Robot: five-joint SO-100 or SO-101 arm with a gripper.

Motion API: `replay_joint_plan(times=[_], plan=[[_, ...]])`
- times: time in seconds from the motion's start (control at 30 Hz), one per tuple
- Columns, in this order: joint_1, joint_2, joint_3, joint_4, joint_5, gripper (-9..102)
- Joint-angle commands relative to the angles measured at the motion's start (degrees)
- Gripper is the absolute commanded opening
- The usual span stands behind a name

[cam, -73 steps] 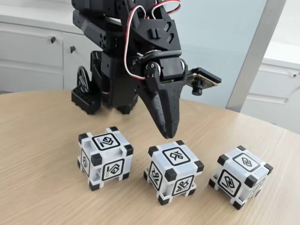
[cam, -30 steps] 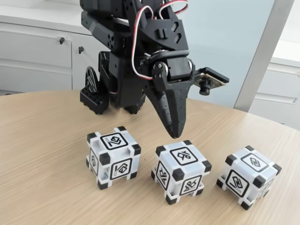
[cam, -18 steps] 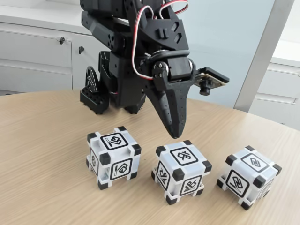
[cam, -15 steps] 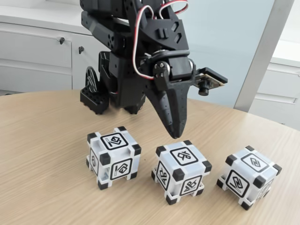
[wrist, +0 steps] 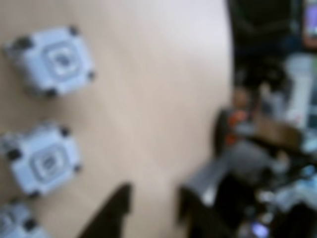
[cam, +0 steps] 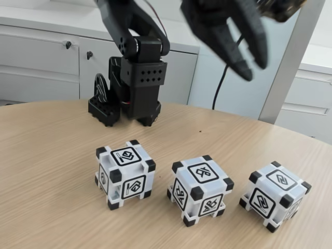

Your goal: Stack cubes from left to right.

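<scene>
Currently, three cubes sit in a row on the wooden table (cam: pixel 46 171), each resting separately on the surface and none stacked. In the fixed view, the left cube (cam: pixel 125 174) stands nearest the middle of the table, the middle cube (cam: pixel 199 189) sits near it with a clear gap, and the right cube (cam: pixel 272 195) lies closest to the table's curved right edge. All three stand toward the near side of the table, well apart from the arm's black base (cam: pixel 132 91), which is mounted near the far edge.

The gripper (cam: pixel 251 65) is raised high above the table, above and behind the middle and right cubes, touching none of them. Its two dark fingers are spread apart, with a visible gap between the tips, and carry nothing.

The wrist view is blurred. It shows the cubes in a column along the left side of the picture, with dark finger tips (wrist: pixel 111 213) at the bottom edge over bare tabletop.
</scene>
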Motion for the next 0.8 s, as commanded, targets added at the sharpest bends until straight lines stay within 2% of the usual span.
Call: replay_joint_plan(times=[0.0,0.03,0.13,0.37,0.5,0.77], plan=[[-0.4,-14.3,-11.2,0.3,0.8,17],[-1.1,-18.2,-13.2,0.4,0.2,24],[-4.6,-28.5,-18.6,4.1,-2.0,31],[-13.6,-43.5,-27.9,15.9,1.6,32],[-16.7,-48.5,-30.8,16.5,3.1,33],[-16.9,-59.3,-31.3,15.4,2.9,33]])
